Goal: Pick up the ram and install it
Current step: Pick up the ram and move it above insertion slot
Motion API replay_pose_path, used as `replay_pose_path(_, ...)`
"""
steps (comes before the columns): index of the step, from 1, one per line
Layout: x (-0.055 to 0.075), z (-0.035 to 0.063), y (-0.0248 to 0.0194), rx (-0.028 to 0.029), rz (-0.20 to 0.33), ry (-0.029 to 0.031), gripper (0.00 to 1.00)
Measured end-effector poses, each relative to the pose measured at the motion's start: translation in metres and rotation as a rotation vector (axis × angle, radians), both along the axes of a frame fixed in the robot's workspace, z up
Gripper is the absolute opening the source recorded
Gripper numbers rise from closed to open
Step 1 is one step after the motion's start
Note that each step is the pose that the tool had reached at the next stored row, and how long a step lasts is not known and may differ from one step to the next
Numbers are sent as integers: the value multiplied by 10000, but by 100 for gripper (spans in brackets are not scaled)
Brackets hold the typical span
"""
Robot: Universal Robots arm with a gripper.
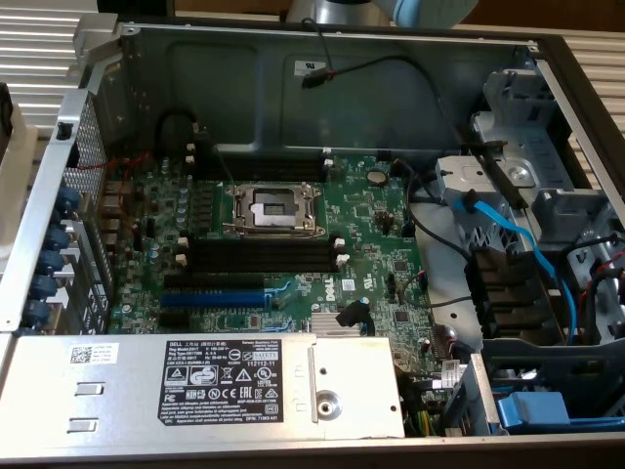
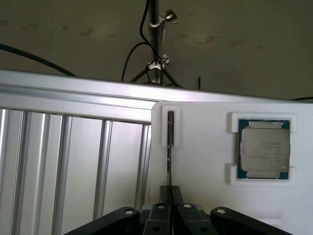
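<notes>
At the white parts tray [image 2: 205, 196], wrist view: gripper [image 2: 170, 197] is drawn in narrow, fingers pinching the ram [image 2: 169, 147]. The ram shows edge-on as a thin dark strip. It stands on edge with its far end in a tight pocket [image 2: 176, 128] cut into the tray, presumably so it stays upright and both flat faces are open to a side pinch. The grip looks to be at the near end of the stick, and I can't tell if it has lifted clear of the pocket. A CPU [image 2: 264, 149] lies flat in its own square recess, well apart and untouched. Exterior view: Dell case [image 1: 293, 68] lies open on its side, so the motherboard [image 1: 371, 244] faces up for straight-down insertion. The black memory slots [image 1: 259, 256] are all empty, and whether their white end clips are swung out I can't judge. They lie on both sides of the empty CPU socket [image 1: 273, 207], the near bank between it and the blue expansion slot [image 1: 213, 297]. The power supply [image 1: 195, 381] sits along the near edge, with the expansion slots between it and the memory slots. Install not done, ram is at the tray.
</notes>
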State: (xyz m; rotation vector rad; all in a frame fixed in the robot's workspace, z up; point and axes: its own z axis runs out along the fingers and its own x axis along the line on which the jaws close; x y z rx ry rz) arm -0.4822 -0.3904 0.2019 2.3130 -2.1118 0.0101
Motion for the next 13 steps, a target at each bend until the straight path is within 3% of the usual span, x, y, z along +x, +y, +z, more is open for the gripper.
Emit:
replay_pose_path(9, 0, 9, -1, -12, 1, 0, 12)
replay_pose_path(13, 0, 152, 0, -27, 1, -1, 12)
